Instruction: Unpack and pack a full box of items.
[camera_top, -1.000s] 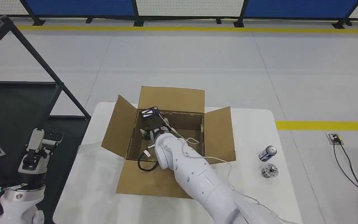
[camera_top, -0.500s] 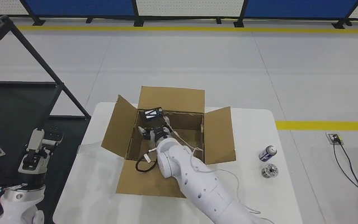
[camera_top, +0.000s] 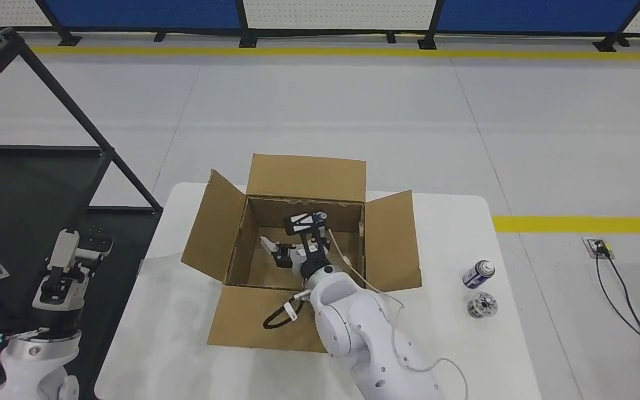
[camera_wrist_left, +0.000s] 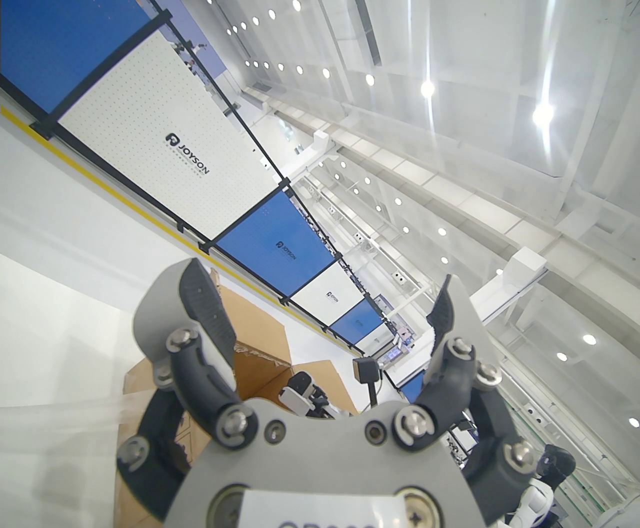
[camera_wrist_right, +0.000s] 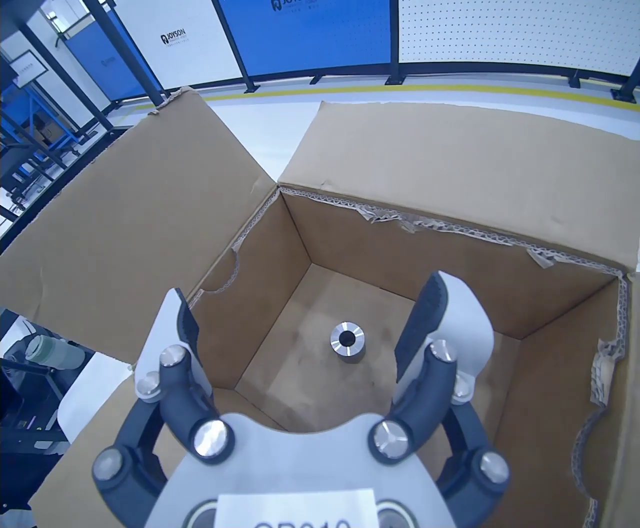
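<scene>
Right wrist view: bushing (camera_wrist_right: 348, 340) beneath spread jaws

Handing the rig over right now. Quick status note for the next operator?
Left claw: open, empty, pointed up, away from the box.
Right claw: open, empty, over the open cardboard box.
Things: metal cylinder upright on the box floor; spray can and round metal part on the table beside the box.
Done: those two are out.
Left: lift out the cylinder, then repack everything.
</scene>
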